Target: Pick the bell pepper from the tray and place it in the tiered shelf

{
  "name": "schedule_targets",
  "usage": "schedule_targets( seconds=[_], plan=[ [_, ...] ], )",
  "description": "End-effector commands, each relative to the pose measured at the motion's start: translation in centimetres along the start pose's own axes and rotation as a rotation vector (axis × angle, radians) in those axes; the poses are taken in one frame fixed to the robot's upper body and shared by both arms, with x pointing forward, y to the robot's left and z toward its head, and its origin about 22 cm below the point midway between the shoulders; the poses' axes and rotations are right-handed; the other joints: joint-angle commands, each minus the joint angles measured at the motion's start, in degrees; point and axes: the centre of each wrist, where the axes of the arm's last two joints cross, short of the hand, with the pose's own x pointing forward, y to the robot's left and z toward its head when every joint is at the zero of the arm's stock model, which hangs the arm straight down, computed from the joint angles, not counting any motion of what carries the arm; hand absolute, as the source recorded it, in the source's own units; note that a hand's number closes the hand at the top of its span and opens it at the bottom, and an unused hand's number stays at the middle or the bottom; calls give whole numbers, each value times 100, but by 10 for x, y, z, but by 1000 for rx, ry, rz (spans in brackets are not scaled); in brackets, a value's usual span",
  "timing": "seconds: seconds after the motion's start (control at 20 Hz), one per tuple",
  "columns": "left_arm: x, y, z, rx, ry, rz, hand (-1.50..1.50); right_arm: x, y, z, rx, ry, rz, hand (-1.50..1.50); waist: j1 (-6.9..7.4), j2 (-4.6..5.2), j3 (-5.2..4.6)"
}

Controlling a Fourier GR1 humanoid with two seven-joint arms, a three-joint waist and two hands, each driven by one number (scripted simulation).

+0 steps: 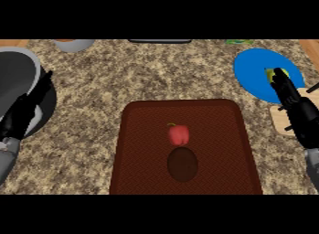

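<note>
bell pepper (179,135) – glossy red, rounded | tray (141,151) – brown, woven, rectangular

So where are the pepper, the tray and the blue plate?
pepper (179,135), head view, on its red body.
tray (141,151), head view, on bare surface left of the pepper.
blue plate (252,68), head view, on its bare left part.

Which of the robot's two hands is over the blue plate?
The right hand. Its fingertips reach over the blue plate at the counter's right, while the left hand lies over the dark grey round thing at the left.
</note>
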Motion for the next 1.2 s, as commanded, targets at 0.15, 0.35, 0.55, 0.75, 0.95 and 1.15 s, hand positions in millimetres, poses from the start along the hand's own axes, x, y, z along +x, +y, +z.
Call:
schedule_targets(
  seconds=[0.15, 0.35, 0.55, 0.75, 0.95, 1.15],
  plan=[
    [20, -40, 10, -1, -141, 179, 0, 70, 60, -18, -27, -130, 119, -150, 21, 221, 16],
    [22, -56, 11, -53, -137, 232, 0, 99, 101, -14, -93, -125, -686, 150, -38, 224, 232],
    [26, -73, 15, -45, -132, 275, 0, 25, 19, -23, -466, -165, 426, 150, -299, 254, -18],
    [24, -80, 20, -55, -153, 311, 0, 15, 86, -8, -623, -294, 292, -150, -135, 259, 28],
    [28, -96, 16, -66, -148, 320, 0, 32, 113, 10, -528, -378, 194, -150, -150, 255, 34],
    [29, -112, 34, -74, -157, 313, 0, 28, 119, 25, -273, -231, 340, -150, -137, 207, 12]
  ],
)
